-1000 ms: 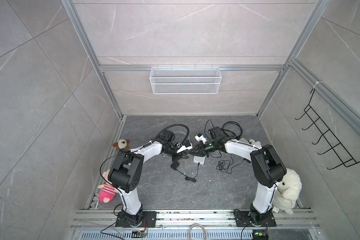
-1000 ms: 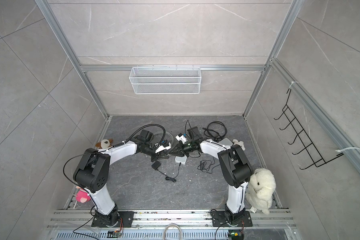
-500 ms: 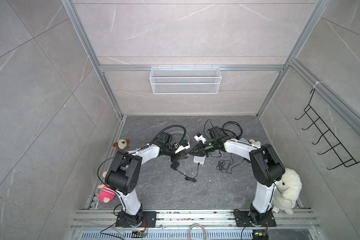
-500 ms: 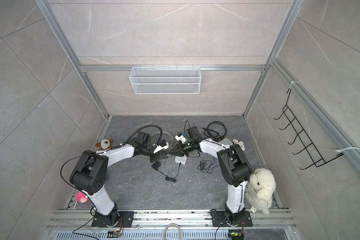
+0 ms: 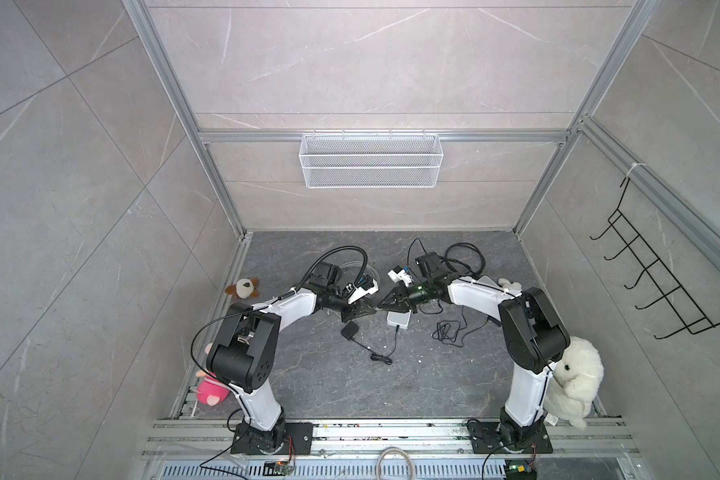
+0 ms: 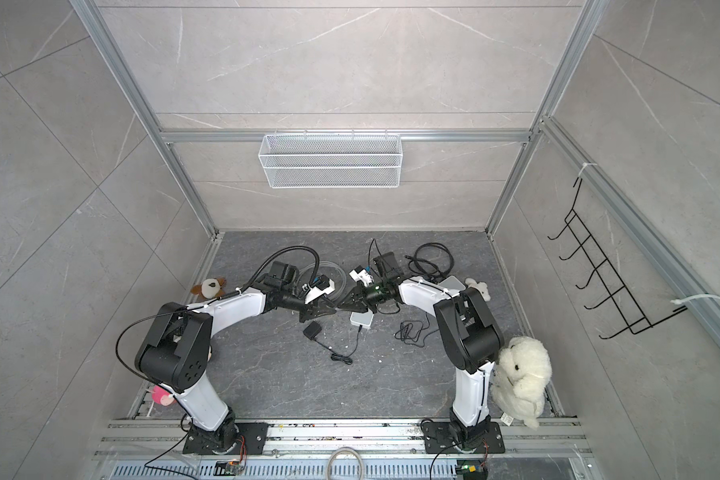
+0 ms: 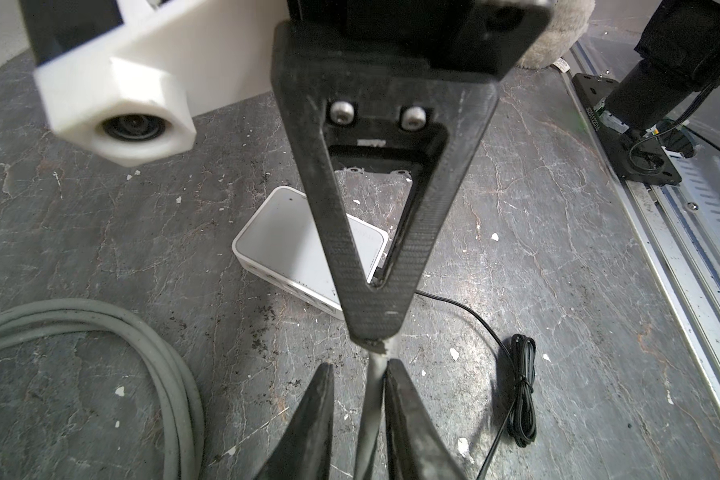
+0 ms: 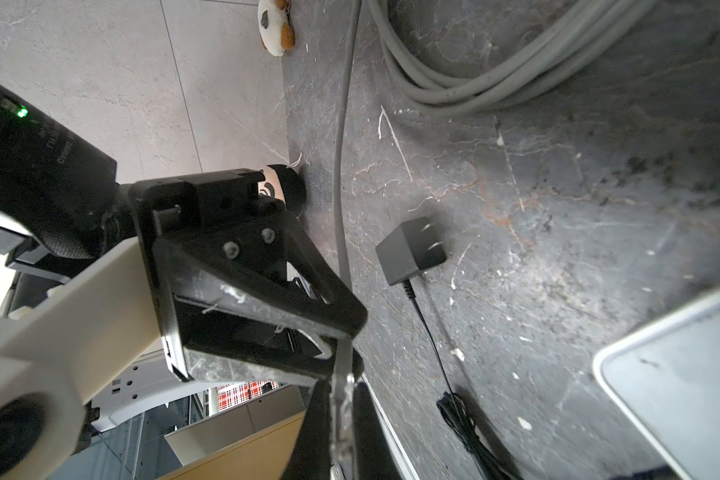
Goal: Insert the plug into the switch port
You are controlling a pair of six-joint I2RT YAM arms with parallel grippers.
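The white switch (image 5: 398, 329) (image 6: 361, 318) lies flat on the dark floor, and its port side (image 7: 292, 286) faces the left wrist view. Just above it the two grippers meet tip to tip. My right gripper (image 8: 341, 388) (image 5: 382, 308) is shut on the clear plug (image 8: 342, 401) at the end of a grey cable (image 8: 338, 166). My left gripper (image 7: 360, 368) (image 5: 371, 310) stands slightly open around that cable (image 7: 371, 407). The cable rests against one finger, with a gap to the other.
Loops of grey cable (image 7: 100, 332) lie behind the left arm. A black power adapter (image 5: 350, 331) and its thin cord (image 5: 381, 357) lie in front of the switch. Black cables (image 5: 449, 332) and plush toys (image 5: 574, 378) (image 5: 242, 287) sit by the walls.
The left gripper's jaws have eased apart from the cable, and the gripper has shifted slightly higher and nearer. The right gripper has stayed shut on the plug, almost still.
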